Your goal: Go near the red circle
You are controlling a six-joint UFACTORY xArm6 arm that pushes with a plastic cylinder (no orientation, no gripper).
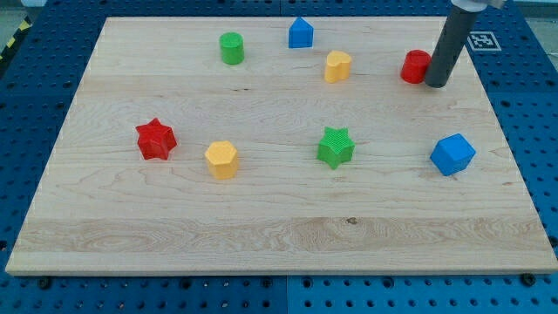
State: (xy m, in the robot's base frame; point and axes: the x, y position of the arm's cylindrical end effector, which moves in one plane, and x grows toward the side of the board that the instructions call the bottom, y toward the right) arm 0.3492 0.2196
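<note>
Red circle [415, 66] touching my tip [435, 85]

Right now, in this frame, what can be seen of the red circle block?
The small red cylindrical block looks like matte plastic and stands upright on the light wooden board near the view's top right corner. Its right side is partly hidden by the dark rod; my tip rests right against that side, apparently touching. No other block touches it.

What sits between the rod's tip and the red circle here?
Nothing: in the camera view my tip stands right against the red circle on its right side, with no gap visible.
</note>
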